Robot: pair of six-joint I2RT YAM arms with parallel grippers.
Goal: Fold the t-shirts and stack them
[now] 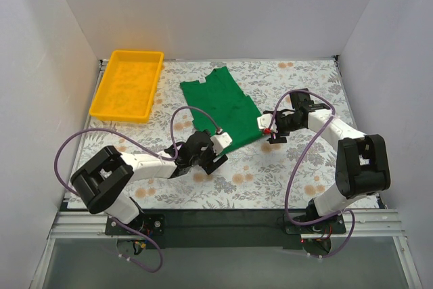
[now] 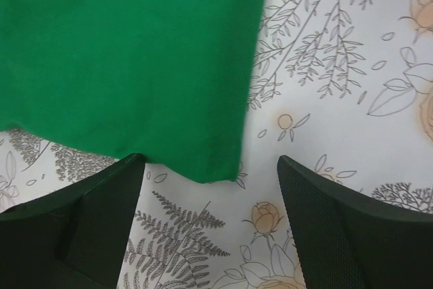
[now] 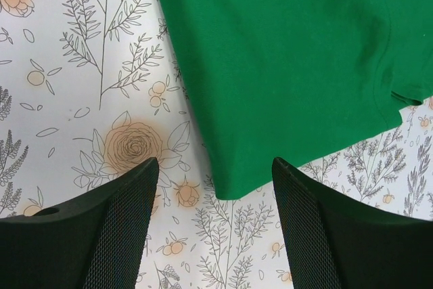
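The bright green t-shirt (image 1: 222, 105) lies flat on the floral table, folded into a long strip running from back left to front right. My left gripper (image 1: 218, 155) is open at its near corner; in the left wrist view that corner (image 2: 216, 167) shows between the tips of my spread fingers (image 2: 325, 228). My right gripper (image 1: 269, 132) is open at the shirt's right near corner. In the right wrist view that corner (image 3: 237, 184) lies just ahead of the gap between my fingers (image 3: 122, 235). Neither gripper holds anything.
A yellow plastic tray (image 1: 128, 84) stands at the back left of the table. White walls enclose the left, back and right sides. Purple cables loop beside both arms.
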